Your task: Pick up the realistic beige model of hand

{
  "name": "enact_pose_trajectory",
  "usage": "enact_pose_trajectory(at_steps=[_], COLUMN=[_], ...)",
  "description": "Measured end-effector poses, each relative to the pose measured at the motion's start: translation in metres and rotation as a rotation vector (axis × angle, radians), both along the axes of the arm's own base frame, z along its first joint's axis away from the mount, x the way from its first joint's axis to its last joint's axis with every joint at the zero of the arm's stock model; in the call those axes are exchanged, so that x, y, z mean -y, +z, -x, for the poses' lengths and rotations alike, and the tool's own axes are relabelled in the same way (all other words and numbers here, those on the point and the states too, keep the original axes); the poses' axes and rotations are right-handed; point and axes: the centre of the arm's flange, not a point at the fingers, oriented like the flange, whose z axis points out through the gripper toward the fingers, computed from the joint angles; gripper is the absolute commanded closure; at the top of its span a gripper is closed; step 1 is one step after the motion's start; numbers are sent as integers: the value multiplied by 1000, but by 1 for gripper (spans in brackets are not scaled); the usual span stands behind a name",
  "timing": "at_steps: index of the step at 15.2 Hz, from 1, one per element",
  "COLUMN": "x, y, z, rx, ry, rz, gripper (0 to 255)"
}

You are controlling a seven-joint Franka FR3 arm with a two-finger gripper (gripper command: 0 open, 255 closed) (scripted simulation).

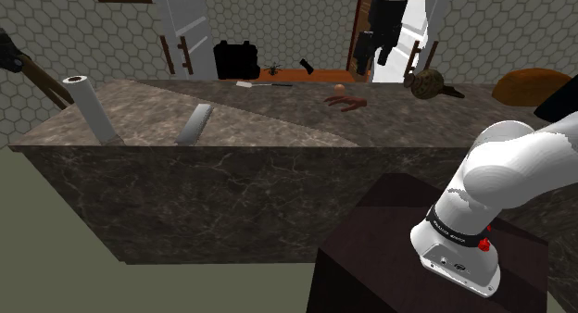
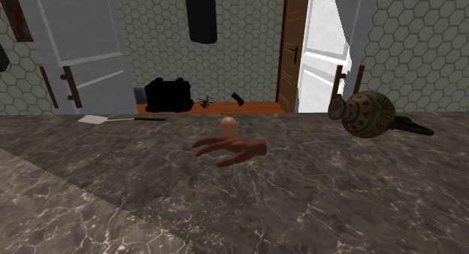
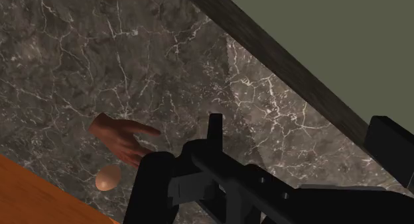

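Your claw (image 1: 374, 56) hangs high over the near side of the counter (image 1: 278, 163), jaws spread wide with nothing between them, and in the wrist view the two black fingers stand well apart. Below it lies your target, the hand model (image 2: 233, 149), which is more a brownish skin tone than a pale beige. It rests palm down on the dark marbled top, fingers splayed toward the second exterior view's left.

It lies flat and low, so I judge you want the jaws coming straight down across the palm or wrist, the narrow part, and not over that fan of fingers. The claw is well apart from the model, so the descent is all ahead of you and the grasp is not yet begun.

Watch the egg (image 2: 228, 125). It sits just beside the model on the far side, not touching it, but near enough that a stray jaw could send it rolling.

The round patterned vase (image 2: 368, 113) appears to lie on its side toward that view's right, well apart and no bother. The paper roll (image 1: 88, 103) stands far off at the shoulder view's left, out of your way too.

As for writing, there is a line of white lettering on the black band of the arm (image 1: 500, 163) near the stand, too small to read, and I can see no label on the model
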Motion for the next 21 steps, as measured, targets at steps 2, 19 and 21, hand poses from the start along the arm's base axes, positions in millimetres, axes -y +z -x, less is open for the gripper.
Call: enact_pose_trajectory(at_steps=[2, 19, 21], x=[5, 135, 152], y=[-4, -130, -143], z=[-2, -79, -94], rx=[0, 12, 14], ry=[13, 513, 573], rz=[5, 186, 208], gripper=[0, 0, 0])
